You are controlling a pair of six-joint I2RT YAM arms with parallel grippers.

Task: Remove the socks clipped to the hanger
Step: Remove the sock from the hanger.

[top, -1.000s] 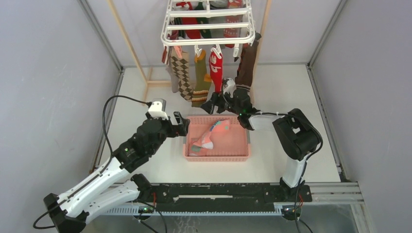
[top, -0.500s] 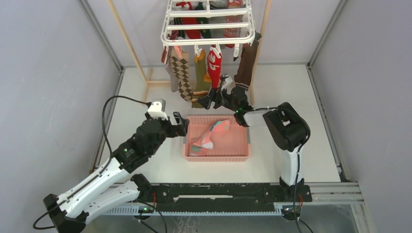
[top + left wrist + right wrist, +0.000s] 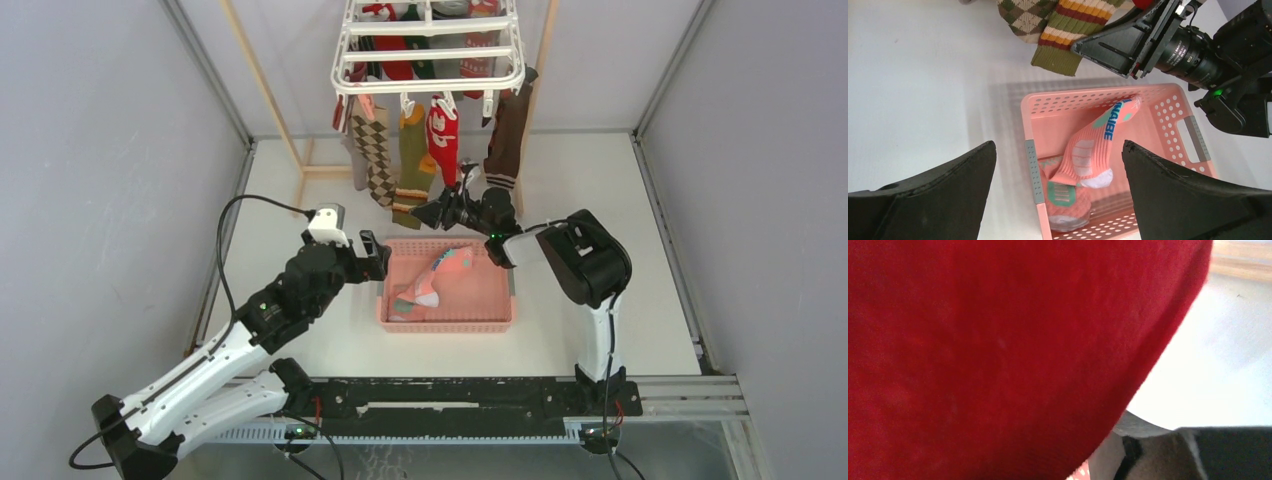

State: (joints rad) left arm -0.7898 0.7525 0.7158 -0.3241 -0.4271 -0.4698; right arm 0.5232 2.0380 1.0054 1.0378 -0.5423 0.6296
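Pink slatted plastic forms the basket, a shallow rectangular tub with perforated walls that stands on the smooth white table. Just beside the basket's left wall we see the left gripper, its two blunt black fingers spread wide with nothing between them. Inside the basket lie two soft knitted socks: a coral pink sock with blue lettering and a white toe, draped over a pink and mint sock in the near left corner.

Beyond the basket's far rim we see the right gripper at the lower end of a hanging red sock. Fuzzy red fabric fills most of its wrist view, and we cannot tell whether the jaws have closed on it.

Farther back from the basket, and higher, socks dangle in a row: a brown argyle sock, a ribbed striped green sock, the red one, and a dark brown sock. They are clipped to the hanger, a white plastic frame of crossbars with more socks behind. A pale wooden pole slants up to the left of it.
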